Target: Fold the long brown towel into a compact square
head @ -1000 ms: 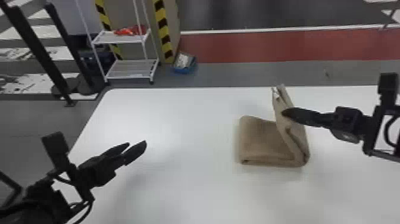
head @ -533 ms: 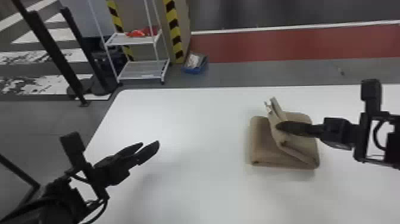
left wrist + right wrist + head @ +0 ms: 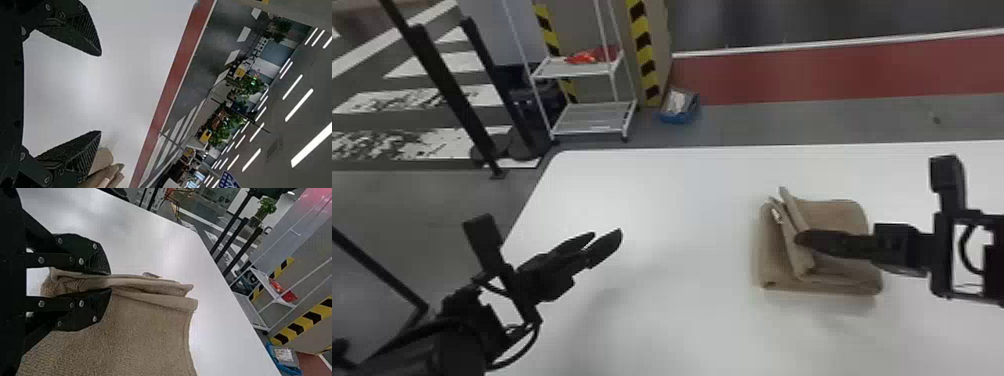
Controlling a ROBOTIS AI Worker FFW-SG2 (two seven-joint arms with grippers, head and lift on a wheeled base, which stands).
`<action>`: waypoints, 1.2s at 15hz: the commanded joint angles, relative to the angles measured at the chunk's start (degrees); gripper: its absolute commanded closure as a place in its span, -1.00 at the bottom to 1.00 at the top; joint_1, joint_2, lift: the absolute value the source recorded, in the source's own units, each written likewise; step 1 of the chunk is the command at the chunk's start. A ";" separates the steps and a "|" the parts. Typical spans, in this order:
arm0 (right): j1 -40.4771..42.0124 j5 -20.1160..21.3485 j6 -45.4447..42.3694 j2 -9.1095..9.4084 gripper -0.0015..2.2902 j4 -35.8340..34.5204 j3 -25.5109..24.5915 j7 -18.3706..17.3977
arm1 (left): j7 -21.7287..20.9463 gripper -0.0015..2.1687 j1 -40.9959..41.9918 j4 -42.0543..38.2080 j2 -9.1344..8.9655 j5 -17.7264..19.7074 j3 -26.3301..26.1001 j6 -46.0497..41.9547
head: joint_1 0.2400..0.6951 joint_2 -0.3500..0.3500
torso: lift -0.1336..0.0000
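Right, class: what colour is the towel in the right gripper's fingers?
Brown, a light sandy shade; the towel shows best in the right wrist view.

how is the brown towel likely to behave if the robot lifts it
The brown towel looks floppy: its layers bend and pinch together between the right gripper's fingers. Its looped, textured surface suggests it probably won't slip easily. The fold may well fall open if let go, since the raised layers lean rather than lie flat.
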 commanded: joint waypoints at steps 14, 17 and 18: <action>25.07 -3.36 -7.04 0.23 0.86 -30.16 -11.19 3.98 | -6.07 0.98 -7.04 0.61 9.25 0.09 -9.35 -1.53 | 1.00 0.33 | -0.86; 25.50 1.65 -3.17 -0.17 0.86 -31.91 -8.20 3.98 | -12.57 0.98 -10.30 -0.35 9.17 -3.60 -15.68 -1.00 | 1.00 0.22 | -0.86; 25.24 3.24 -2.99 -2.72 0.86 -31.91 -6.71 3.98 | -15.83 0.98 -12.32 0.17 8.55 -4.92 -18.49 -1.00 | 1.00 0.17 | -0.86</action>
